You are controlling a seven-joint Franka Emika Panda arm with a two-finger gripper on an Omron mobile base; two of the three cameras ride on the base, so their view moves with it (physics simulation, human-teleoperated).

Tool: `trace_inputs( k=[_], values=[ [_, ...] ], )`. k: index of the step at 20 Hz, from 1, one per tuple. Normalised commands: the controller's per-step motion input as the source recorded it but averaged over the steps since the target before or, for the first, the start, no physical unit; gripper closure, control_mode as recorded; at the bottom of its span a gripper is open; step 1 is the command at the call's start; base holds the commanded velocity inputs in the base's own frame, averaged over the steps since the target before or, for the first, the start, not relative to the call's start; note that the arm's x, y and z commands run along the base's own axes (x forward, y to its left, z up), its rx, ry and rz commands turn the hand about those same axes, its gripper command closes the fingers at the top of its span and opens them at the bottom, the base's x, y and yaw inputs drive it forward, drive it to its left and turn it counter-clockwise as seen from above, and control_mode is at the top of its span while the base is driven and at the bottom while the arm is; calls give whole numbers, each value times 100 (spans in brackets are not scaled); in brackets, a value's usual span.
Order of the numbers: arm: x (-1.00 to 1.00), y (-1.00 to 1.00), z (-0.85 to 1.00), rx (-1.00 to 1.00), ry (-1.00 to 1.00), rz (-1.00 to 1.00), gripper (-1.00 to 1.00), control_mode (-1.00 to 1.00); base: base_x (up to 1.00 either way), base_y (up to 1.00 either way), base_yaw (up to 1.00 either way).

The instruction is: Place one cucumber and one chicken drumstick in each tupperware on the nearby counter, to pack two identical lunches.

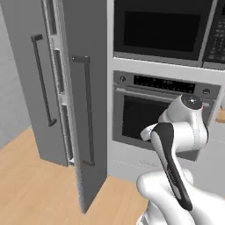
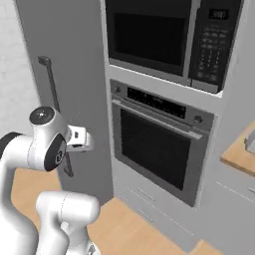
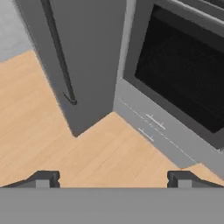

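A tall grey fridge [image 1: 66, 88] stands at the left with its doors ajar and long dark handles, and next to it a built-in oven [image 2: 159, 144] with a dark glass door sits under a microwave [image 2: 169, 35]. Far right in the right base view, a corner of the counter [image 2: 239, 157] shows as a flat light-brown wooden top over pale cabinet fronts. The gripper [image 3: 113, 178] hangs released, its fingertips [image 3: 46, 178] spread wide and empty over the pale wooden floor [image 3: 87, 148].
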Motion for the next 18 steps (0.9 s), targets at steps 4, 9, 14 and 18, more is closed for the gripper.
trace_inputs(
  k=[4,9,14,18],
  values=[
    [0,0,0,0,0,0,-100,100,1,100,63],
    [0,0,0,0,0,0,-100,100,1,100,50],
    [0,0,0,0,0,0,-100,100,41,100,35],
    [0,0,0,0,0,0,-100,100,82,91,-4]
  ],
)
